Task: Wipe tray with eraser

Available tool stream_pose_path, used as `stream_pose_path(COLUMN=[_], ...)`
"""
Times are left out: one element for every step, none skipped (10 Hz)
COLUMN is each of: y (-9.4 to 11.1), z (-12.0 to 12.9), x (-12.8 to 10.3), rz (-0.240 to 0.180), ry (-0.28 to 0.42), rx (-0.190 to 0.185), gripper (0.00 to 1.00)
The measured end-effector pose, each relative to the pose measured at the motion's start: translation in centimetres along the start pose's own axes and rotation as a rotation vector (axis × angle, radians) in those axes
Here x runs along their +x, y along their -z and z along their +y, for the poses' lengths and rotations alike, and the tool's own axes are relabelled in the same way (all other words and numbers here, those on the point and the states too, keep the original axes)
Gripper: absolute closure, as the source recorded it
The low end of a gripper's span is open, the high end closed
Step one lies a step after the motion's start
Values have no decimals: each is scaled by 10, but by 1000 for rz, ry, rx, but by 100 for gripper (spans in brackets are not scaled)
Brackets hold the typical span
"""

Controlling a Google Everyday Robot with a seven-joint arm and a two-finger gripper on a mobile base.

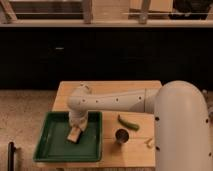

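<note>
My gripper (76,126) is down in the tray (50,150) with the eraser (74,134) under it near centre, grip state unclear, so I'd press flat and stroke toward 7 o'clock, short of the rim.
</note>
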Motion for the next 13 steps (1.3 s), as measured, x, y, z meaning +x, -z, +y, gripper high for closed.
stream_pose_path(y=[-3,-5,-9,-12,-16,-21,-25,-28,-30,-29,-25,-22,-17], z=[-10,-13,-16,-17,-16,-11,-5,3,9,19,33,42,52], x=[-6,-8,-13,-18,-27,-36,-45,-55,-58,-58,-55,-51,-45], rz=[-9,-19,-32,-45,-63,-80,-99,-117,-124,-127,-124,-118,-110], ry=[32,51,73,92,112,123,130,137,138,128,107,90,66], rx=[-1,-1,-3,-7,-15,-22,-28,-36,-40,-43,-44,-42,-38], gripper=[100,100,100,100,100,100,100,100,100,100,100,100,100])
